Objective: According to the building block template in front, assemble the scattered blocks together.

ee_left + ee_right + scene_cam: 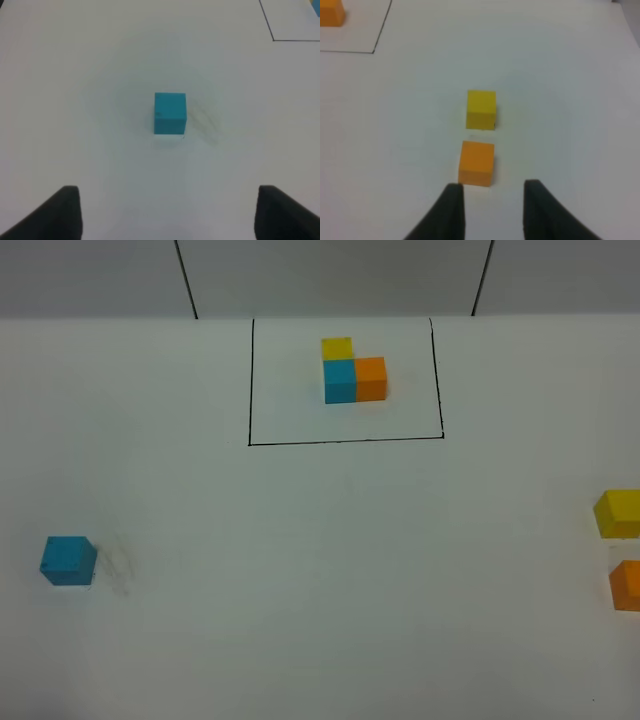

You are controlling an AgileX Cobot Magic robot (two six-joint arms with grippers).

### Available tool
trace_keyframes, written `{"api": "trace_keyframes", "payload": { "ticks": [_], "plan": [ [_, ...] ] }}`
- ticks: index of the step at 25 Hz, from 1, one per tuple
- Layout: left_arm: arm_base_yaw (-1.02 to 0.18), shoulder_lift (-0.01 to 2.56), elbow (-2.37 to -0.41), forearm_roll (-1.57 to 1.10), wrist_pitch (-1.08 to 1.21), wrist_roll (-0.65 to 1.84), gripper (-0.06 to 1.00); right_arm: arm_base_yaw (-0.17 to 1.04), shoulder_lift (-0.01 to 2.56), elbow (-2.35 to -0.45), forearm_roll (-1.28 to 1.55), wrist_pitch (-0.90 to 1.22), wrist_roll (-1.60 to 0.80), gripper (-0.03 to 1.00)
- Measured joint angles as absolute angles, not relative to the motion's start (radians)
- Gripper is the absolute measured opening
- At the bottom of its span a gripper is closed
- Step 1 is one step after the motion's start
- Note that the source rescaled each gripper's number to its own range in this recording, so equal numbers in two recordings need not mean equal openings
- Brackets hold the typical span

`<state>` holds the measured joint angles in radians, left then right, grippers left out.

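The building block template (347,372) is an L of yellow, cyan and orange cubes inside a black drawn rectangle at the far middle of the table. The loose cyan cube (68,561) lies at the left; in the left wrist view it (170,113) sits ahead of my open, empty left gripper (167,212). The loose yellow cube (619,513) and orange cube (627,585) lie at the right edge. In the right wrist view the orange cube (476,163) is just ahead of my right gripper (492,200), the yellow cube (481,109) beyond it. The right jaws stand apart, holding nothing.
The white table (330,570) stretches between the loose cubes. The black outline (345,440) of the rectangle marks the template area. Two dark lines (186,278) run up the wall behind the table's far edge.
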<state>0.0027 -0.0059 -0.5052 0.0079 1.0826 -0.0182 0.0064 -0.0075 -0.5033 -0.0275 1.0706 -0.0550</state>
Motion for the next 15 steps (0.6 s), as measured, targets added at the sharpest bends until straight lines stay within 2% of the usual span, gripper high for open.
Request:
{"api": "trace_keyframes", "payload": {
  "ticks": [15],
  "plan": [
    [0.003, -0.006, -0.505, 0.008, 1.083, -0.018, 0.62, 0.006, -0.007, -0.503, -0.027, 1.071, -0.055, 0.00]
  ]
}}
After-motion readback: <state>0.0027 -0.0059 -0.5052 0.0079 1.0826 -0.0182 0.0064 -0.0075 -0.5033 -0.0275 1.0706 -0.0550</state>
